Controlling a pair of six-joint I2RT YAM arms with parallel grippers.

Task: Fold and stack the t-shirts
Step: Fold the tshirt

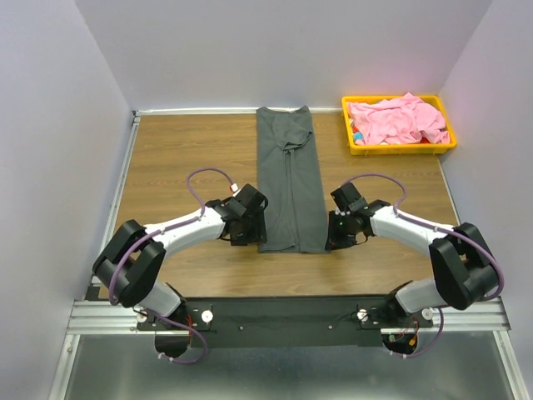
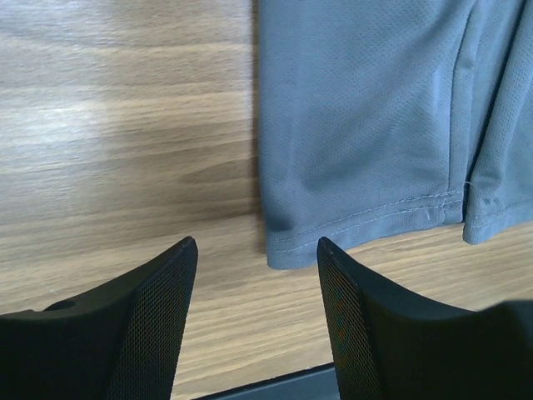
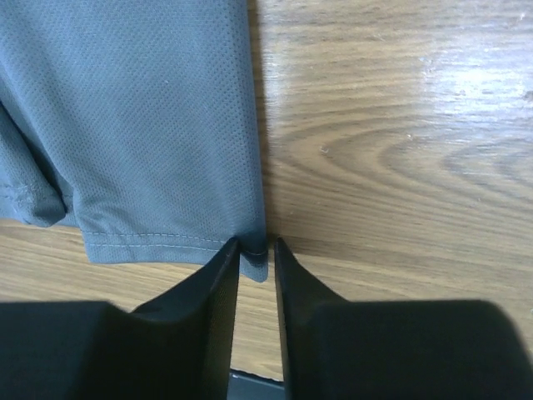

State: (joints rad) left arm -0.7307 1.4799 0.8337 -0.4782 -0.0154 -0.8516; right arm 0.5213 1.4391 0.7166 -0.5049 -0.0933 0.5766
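Flanking one grey t-shirt (image 1: 289, 179), two grippers (image 2: 256, 250) (image 3: 256, 247)

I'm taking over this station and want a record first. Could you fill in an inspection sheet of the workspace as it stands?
Surface: wooden table, no damage seen.
Job's things: grey t-shirt folded into a long strip, flat mid-table; pink t-shirt crumpled in the yellow tray, far right.
Clutter: blue-and-red bit beside the pink t-shirt, too small to identify.
Grippers: left pincer open, near-left hem corner between its fingers, ungripped; right pincer nearly closed around the near-right hem corner, grip uncertain.
Cables: purple cables loop over each arm, off the cloth.
Surroundings: plain pale walls; metal frame rails and a dark beam along the table's front edge.
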